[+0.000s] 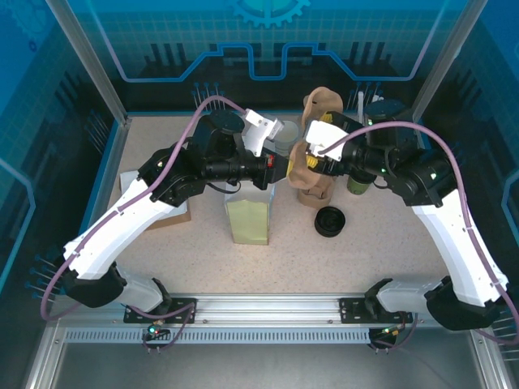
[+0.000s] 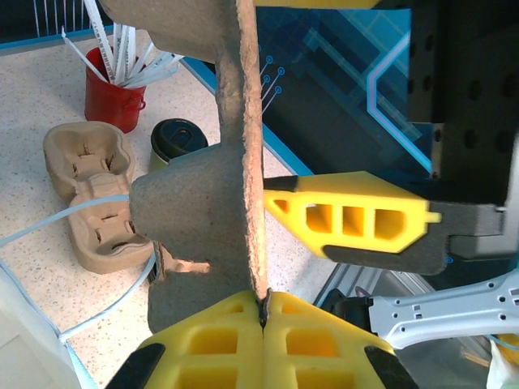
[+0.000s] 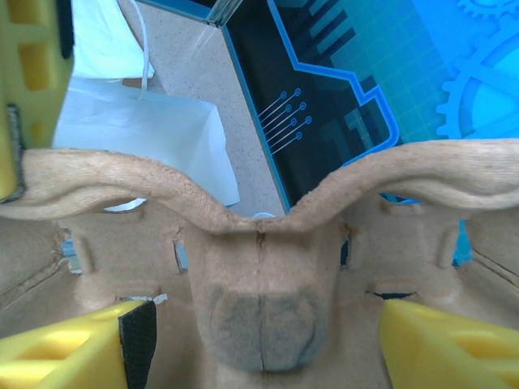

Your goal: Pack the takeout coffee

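Observation:
The takeout coffee (image 2: 178,139), an olive-green cup with a black lid, stands on the table beside a stack of pulp carriers (image 2: 93,194); from above it peeks out under the right arm (image 1: 357,184). A brown pulp cup carrier (image 1: 301,164) hangs on edge above the table. My left gripper (image 2: 263,312) is shut on its rim (image 2: 247,162). My right gripper (image 3: 259,340) stands open around the carrier's middle hump (image 3: 259,316), one finger on each side and apart from it. One right finger (image 2: 349,217) sits close to the carrier's edge.
An upright pale paper bag (image 1: 247,212) stands just in front of the held carrier. A stack of black lids (image 1: 330,220) lies right of the bag. A red cup of white stirrers (image 2: 113,97) stands further back, and another carrier (image 1: 322,101) is by the black lids.

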Controlling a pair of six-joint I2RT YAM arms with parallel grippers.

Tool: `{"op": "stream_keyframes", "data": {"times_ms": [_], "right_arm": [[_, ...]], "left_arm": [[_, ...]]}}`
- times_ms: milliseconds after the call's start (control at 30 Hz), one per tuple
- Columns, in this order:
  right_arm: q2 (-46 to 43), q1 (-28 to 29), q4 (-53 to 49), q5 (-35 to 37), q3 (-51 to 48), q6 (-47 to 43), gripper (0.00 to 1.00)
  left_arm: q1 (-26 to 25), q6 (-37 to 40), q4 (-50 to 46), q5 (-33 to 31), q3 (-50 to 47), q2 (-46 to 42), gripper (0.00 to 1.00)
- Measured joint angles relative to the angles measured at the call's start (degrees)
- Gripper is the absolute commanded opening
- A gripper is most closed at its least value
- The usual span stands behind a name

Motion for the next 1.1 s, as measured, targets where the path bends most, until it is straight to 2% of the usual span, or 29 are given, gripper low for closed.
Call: {"op": "stream_keyframes", "data": {"times_ms": [133,433,600,633,700,900,1100], "right_arm": [[1.07,0.00,0.02,0.02,-0.02,0.35,0.67],[1.20,0.20,1.11,-0.04,-0.50,1.14,0.47],[1.22,0.26,1.03,-0.02,-0.50,1.42,0.43],[1.22,0.26,1.03,-0.02,-0.50,1.44,0.43],[1.22,0.26,1.01,0.00,-0.50,1.44,0.43],[1.60,0.28,0.94,0.24,-0.50,1.44,0.41],[3.17,0.28,0.85,0.35,-0.42,1.51,0.41]], "left_arm": [[0.00,0.02,0.00,0.24,0.00,0.00,0.00],[0.00,0.02,0.04,0.39,0.00,0.00,0.00],[0.00,0.02,0.02,0.39,0.00,0.00,0.00],[0.00,0.02,0.04,0.39,0.00,0.00,0.02],[0.00,0.02,0.02,0.39,0.00,0.00,0.14],[0.00,-0.31,0.07,-0.09,-0.50,-0.63,0.42],[0.24,-0.76,-1.18,-4.96,-2.21,-5.81,0.53]]}}
